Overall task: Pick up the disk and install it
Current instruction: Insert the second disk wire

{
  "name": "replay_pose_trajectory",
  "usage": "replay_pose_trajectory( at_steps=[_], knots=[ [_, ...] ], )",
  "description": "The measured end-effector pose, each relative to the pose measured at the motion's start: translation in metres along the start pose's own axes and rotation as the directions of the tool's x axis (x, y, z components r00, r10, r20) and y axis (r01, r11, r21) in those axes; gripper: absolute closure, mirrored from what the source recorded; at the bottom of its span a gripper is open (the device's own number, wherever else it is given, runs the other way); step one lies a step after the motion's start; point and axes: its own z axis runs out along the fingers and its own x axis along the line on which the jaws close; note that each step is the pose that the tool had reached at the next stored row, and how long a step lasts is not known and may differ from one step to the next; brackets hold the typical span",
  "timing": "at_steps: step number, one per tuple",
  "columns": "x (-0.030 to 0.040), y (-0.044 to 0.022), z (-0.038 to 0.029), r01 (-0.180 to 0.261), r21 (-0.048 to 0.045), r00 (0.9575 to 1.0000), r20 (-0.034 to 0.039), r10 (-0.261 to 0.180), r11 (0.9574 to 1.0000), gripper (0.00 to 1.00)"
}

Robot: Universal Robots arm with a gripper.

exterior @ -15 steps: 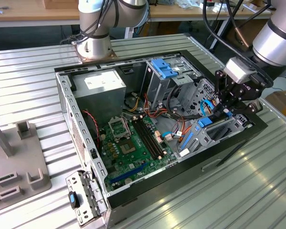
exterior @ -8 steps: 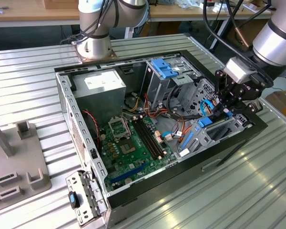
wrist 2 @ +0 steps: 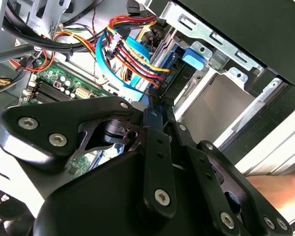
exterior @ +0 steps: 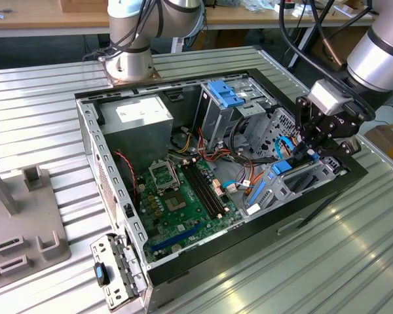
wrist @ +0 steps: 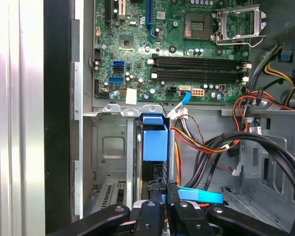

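The black two-fingered end effector hangs over the metal drive cage at the front corner of the open black computer case, which lies on the ribbed metal bench. Its fingers are pressed together on the upper edge of the disk, the flat dark grey drive with bright blue plastic rails, which stands on edge partway down into the cage slot.

In my judgement this is the seating step, and doing it well means keeping the disk square to the slot so both rails run in their guides (a tilt could jam a rail against the cage wall).

The bundle of red, yellow and orange wires and the flat light-blue cable lie just beside the slot, so the descent should stay straight and clear of them. The green motherboard sits well apart.
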Motion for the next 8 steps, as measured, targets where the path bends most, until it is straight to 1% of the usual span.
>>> replay_pose_trajectory(
  at_steps=[8],
  knots=[
    [0.0003,0.0001,0.0057,0.0,0.0,1.0,-0.0001,0.0,1.0,0.84]
  ],
)
